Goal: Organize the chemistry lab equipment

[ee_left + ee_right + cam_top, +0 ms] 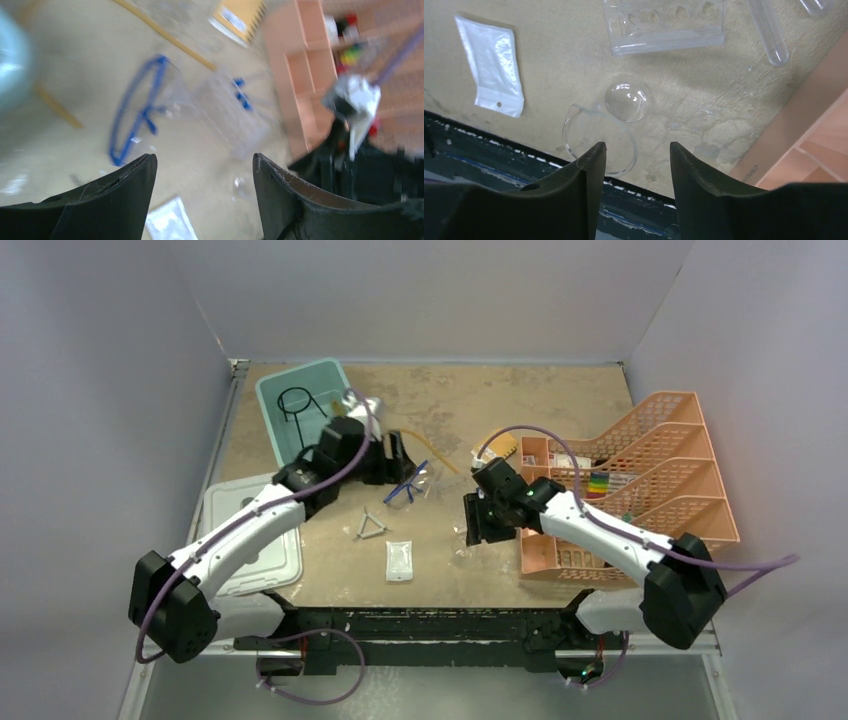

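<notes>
Where grey walls (430, 290) meet, mottled tan table (500, 390)

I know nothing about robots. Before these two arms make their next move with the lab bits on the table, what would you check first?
1. Right claw open and empty: ok.
2. Small beaker centred under it: not ok. It stands upright, but off toward one finger.
3. Left claw open and empty: ok.
4. Left claw lined up on the blue-framed goggles: cannot tell. That view is blurred.
5. Arms apart from each other: ok in the top view.
6. Teal tub open to take things: ok. Its white lid lies on the table, and the black wire tripod is already inside.
</notes>
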